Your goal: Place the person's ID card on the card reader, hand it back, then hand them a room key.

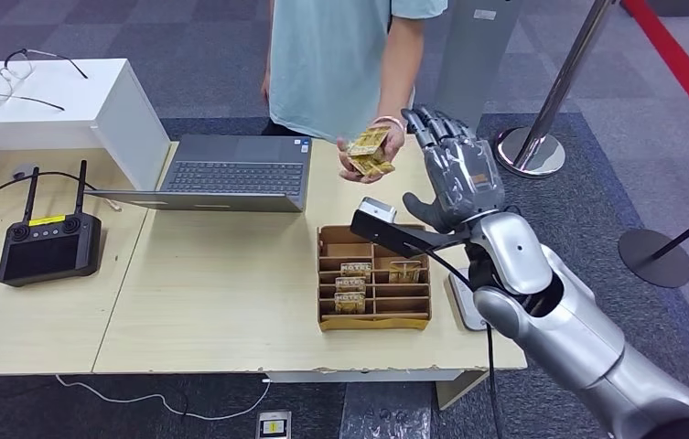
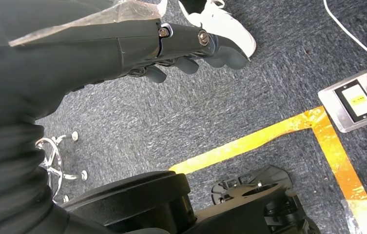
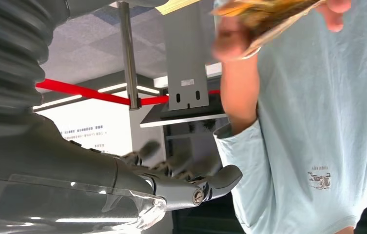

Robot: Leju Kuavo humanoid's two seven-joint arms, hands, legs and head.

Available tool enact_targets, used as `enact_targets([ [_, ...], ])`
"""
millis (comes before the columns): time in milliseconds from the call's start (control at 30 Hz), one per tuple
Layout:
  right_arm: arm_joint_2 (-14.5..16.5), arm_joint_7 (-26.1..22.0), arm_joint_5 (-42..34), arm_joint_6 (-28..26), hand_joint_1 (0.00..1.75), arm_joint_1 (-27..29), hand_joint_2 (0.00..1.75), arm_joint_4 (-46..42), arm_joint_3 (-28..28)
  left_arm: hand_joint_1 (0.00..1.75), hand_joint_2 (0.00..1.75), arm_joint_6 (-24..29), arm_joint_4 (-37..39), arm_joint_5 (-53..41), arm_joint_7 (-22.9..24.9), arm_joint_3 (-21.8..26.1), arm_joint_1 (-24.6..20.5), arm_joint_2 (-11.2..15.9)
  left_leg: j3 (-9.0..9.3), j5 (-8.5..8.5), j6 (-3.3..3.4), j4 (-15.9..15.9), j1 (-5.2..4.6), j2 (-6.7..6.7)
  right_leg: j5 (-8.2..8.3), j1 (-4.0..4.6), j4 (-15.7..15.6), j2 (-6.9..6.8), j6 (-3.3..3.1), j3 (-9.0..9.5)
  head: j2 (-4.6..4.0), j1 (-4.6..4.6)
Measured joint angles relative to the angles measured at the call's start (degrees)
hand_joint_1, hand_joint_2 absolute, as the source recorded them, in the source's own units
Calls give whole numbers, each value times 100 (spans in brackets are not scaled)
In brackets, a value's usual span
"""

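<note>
Across the table, a person in a light blue shirt [image 1: 336, 64] holds gold key cards [image 1: 368, 151] in one hand. My right hand [image 1: 455, 174] is raised just to the right of that hand, fingers spread and upright, with nothing in it. In the right wrist view the person's hand with the cards [image 3: 264, 14] is blurred, beyond my right hand's fingers [image 3: 181, 170]. A cardboard organiser [image 1: 374, 315] on the table holds more gold key cards [image 1: 351, 285]. A white card reader [image 1: 462, 306] lies at the table's right edge, partly behind my arm. My left hand [image 2: 191, 53] hangs over the floor, holding nothing.
An open laptop [image 1: 231, 174] sits at the table's far side. A black remote controller [image 1: 48, 247] lies on the left, and a white box [image 1: 48, 101] carries glasses [image 1: 20, 78]. Stanchion bases [image 1: 532, 151] [image 1: 656, 256] stand on the carpet to the right.
</note>
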Motion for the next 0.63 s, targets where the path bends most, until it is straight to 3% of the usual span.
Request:
enact_targets([
  [300, -116, 38, 18, -1, 3, 46, 175, -5, -8, 0, 175, 1, 0, 14, 0, 0, 3, 0, 1, 0, 0, 1, 0, -1, 0, -1, 0, 0, 0, 0, 0, 0],
  [633, -456, 212, 132, 125, 2, 246, 175, -135, -159, 0, 175, 7, 1, 70, 0, 0, 12, 0, 2, 0, 0, 5, 0, -2, 0, -2, -1, 0, 0, 0, 0, 0],
])
